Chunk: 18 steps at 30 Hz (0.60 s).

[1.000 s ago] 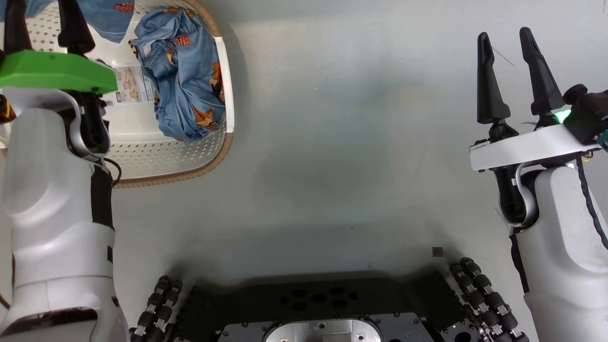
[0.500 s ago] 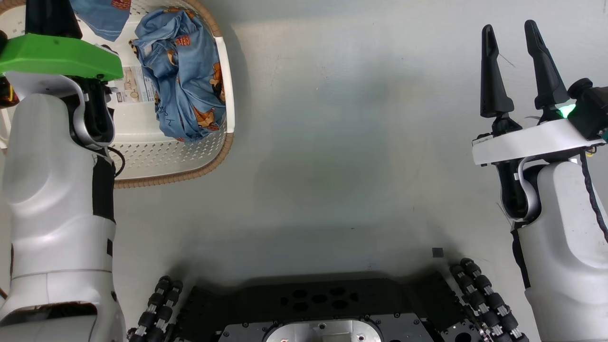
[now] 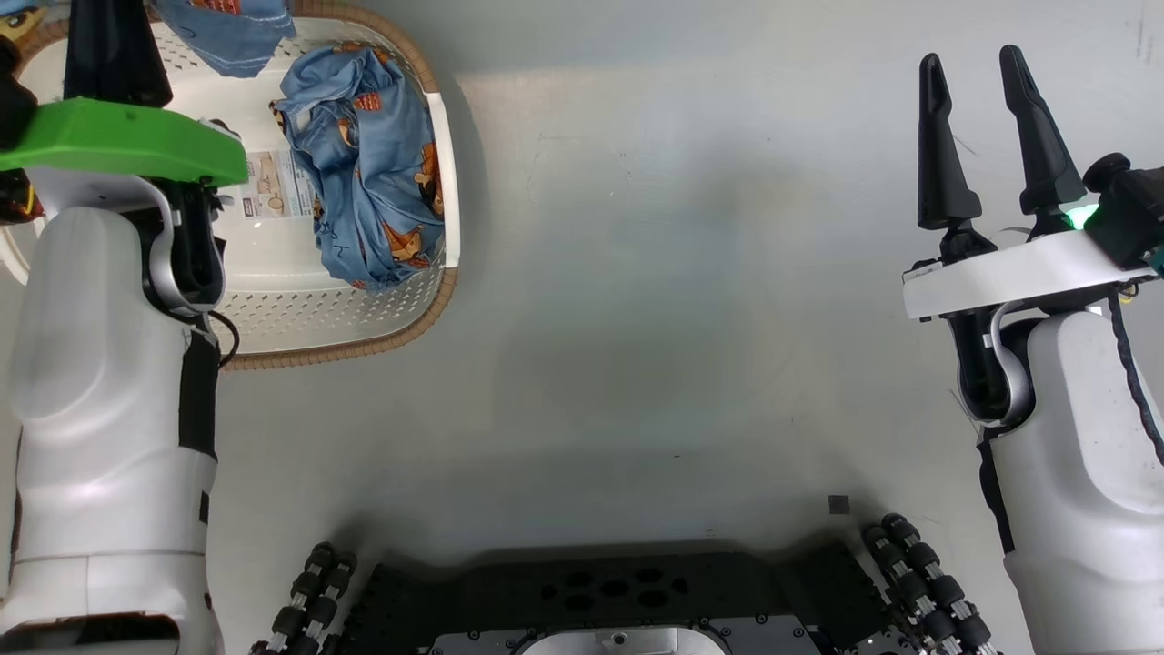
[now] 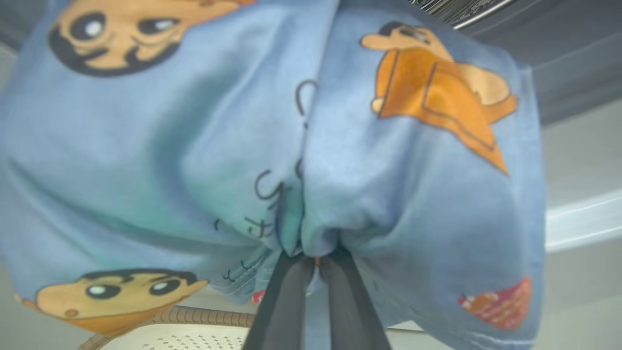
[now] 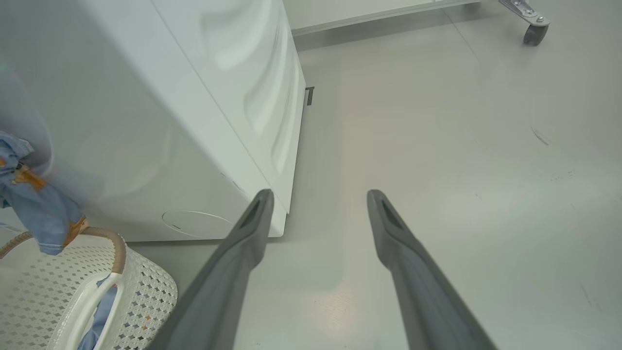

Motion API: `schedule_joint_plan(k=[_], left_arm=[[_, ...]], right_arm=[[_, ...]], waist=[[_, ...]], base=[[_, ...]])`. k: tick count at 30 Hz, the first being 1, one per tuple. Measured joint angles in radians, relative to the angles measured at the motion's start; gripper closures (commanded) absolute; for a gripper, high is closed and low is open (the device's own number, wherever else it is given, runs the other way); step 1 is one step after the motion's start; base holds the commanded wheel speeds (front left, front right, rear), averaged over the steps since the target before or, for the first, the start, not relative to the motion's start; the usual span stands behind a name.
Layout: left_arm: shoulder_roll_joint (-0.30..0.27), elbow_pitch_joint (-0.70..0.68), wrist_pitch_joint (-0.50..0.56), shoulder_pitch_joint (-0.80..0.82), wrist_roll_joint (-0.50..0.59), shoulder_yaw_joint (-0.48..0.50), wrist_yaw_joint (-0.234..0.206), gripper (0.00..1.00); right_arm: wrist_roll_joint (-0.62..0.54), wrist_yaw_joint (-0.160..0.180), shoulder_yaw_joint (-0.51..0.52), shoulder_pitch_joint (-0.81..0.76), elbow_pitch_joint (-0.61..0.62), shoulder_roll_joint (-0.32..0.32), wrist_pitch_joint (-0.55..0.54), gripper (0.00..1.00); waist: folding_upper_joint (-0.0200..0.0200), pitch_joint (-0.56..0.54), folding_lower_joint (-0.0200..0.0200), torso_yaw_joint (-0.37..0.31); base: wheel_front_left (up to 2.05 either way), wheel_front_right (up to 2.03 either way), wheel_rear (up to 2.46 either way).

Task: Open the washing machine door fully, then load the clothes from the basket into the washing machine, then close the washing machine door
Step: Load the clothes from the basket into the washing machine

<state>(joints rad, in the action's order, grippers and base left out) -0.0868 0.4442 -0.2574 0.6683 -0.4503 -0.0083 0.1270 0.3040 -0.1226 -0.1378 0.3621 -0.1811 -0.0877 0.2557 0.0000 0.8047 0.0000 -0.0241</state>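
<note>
My left gripper (image 4: 311, 260) is shut on a light blue garment (image 4: 301, 146) of the clothes, bunched in front of its fingers and hanging above the basket (image 3: 273, 309). The held piece's hem (image 3: 227, 32) shows at the head view's top, beside the left fingers (image 3: 116, 50). A second blue printed garment (image 3: 373, 173) lies crumpled along the basket's right side. My right gripper (image 3: 987, 91) stands open over bare floor, holding nothing. The white washing machine (image 5: 170, 121) stands behind the basket (image 5: 73, 291). Its door is out of view.
The robot's dark base with its wheels (image 3: 600, 591) fills the bottom of the head view. A round service flap (image 5: 194, 223) sits low on the washer's front. A caster wheel (image 5: 532, 29) stands at the far right on the grey floor (image 3: 682, 273).
The left gripper's fingers have come together on the blue garment, which now hangs from them. The head camera has shifted a little. The right arm has barely moved.
</note>
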Motion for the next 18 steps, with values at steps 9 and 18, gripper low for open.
schedule_joint_plan(k=[9, 18], left_arm=[[-0.027, -0.106, 0.000, -0.046, 0.001, -0.030, 0.000, 1.00], [-0.064, -0.232, 0.000, -0.057, 0.028, -0.022, 0.000, 1.00]], right_arm=[[0.004, 0.000, -0.001, 0.000, -0.003, 0.001, 0.000, 0.00], [0.012, 0.000, -0.005, 0.000, -0.008, 0.002, 0.000, 0.00]], waist=[[0.0000, -0.032, 0.0000, 0.011], [0.0000, -0.049, 0.0000, 0.015]], base=[[0.00, 0.00, 0.00], [0.00, 0.00, 0.00]])
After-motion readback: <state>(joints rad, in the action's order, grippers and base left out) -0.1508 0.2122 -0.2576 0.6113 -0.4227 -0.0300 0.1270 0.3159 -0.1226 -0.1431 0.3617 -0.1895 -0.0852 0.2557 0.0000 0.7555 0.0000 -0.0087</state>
